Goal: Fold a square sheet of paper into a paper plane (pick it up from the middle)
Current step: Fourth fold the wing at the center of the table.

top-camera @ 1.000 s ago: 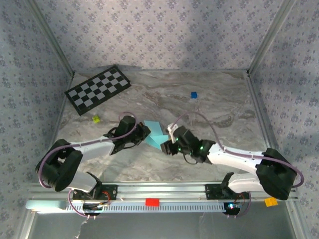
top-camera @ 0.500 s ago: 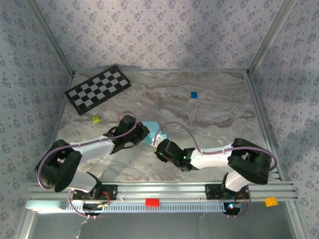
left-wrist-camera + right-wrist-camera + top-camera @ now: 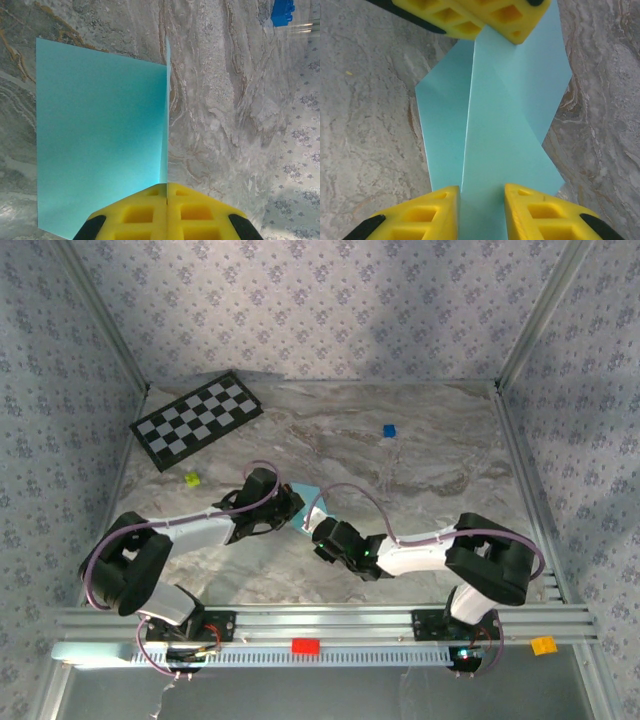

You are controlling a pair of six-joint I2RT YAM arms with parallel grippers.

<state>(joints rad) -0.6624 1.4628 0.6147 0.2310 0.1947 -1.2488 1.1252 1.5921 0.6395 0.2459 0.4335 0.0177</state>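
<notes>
The light sky-blue sheet of paper [image 3: 308, 499] lies partly folded at mid-table between both grippers. My left gripper [image 3: 166, 187] is shut on the paper [image 3: 100, 140], pinching a raised fold whose thin edge runs straight ahead from its yellow fingertips. In the top view the left gripper [image 3: 293, 508] sits at the paper's left side. My right gripper [image 3: 482, 200] is open, and a long creased flap of the paper [image 3: 505, 125] runs through the gap between its yellow fingers. The left gripper's fingers [image 3: 495, 15] show at the paper's far end. In the top view the right gripper [image 3: 320, 528] covers the paper's near edge.
A black-and-white checkerboard [image 3: 196, 418] lies at the back left. A tiny blue cube [image 3: 389, 430] sits at the back right of centre, and a small yellow-green block [image 3: 191, 479] lies beyond the left arm. Metal frame posts and patterned walls enclose the marble table [image 3: 440, 470].
The right arm folded back and swung its gripper left and nearer, onto the paper's near edge, covering more of the sheet. The left gripper kept its hold and barely shifted.
</notes>
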